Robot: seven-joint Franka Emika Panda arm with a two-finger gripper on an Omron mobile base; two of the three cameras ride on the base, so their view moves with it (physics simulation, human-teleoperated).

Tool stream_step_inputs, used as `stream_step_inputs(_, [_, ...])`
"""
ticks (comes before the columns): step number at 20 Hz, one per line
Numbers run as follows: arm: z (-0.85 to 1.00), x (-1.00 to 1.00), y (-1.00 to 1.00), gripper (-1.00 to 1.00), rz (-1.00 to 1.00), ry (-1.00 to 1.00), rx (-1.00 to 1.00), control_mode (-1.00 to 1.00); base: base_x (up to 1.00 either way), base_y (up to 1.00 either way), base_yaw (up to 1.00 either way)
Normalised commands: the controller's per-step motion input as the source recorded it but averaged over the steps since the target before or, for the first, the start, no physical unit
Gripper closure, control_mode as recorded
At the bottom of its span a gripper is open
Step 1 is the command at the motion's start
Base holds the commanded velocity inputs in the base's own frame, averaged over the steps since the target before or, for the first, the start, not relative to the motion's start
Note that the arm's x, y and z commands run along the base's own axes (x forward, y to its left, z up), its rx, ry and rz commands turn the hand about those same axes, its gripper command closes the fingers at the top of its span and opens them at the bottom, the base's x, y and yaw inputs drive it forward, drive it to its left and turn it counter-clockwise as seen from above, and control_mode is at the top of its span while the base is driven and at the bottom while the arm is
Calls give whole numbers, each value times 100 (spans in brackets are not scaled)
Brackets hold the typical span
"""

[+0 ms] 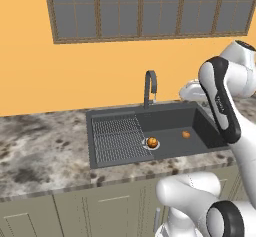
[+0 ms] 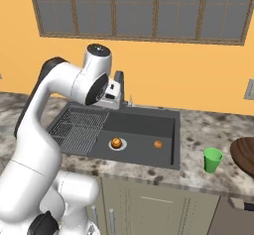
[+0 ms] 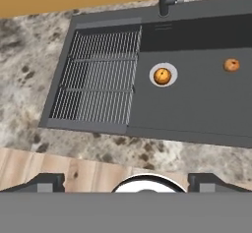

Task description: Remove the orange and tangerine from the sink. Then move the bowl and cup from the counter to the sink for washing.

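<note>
The dark grey sink (image 1: pixel 116 113) (image 2: pixel 149 112) is set in the speckled counter. An orange (image 1: pixel 152 142) (image 2: pixel 116 143) (image 3: pixel 162 75) rests on the round silver drain. A smaller tangerine (image 1: pixel 186 134) (image 2: pixel 158 144) (image 3: pixel 232 65) lies on the basin floor to its right. The green cup (image 2: pixel 213 159) stands on the counter right of the sink. Beside it, the reddish-brown bowl (image 2: pixel 245 155) is cut off by the picture's edge. My gripper (image 3: pixel 128 182) hangs high above the sink's near edge, looking down into it. It is open and empty, its fingertips (image 3: pixel 47 182) wide apart.
A ribbed draining grid (image 3: pixel 98 74) fills the basin's left half. The curved dark faucet (image 1: pixel 150 87) (image 3: pixel 163 0) rises at the back rim. Speckled counter (image 1: pixel 40 146) runs left of the sink. An orange wall with a window stands behind.
</note>
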Motion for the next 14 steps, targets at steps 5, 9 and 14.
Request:
stream_step_inputs(5, [-12, 0, -25, -100, 11, 0, 5, -100, 0, 0, 0])
stream_step_inputs(9, [-15, 0, -20, -100, 13, 0, 9, -100, 0, 0, 0])
stream_step_inputs(14, [-17, 3, -15, -100, 15, 0, 13, -100, 0, 0, 0])
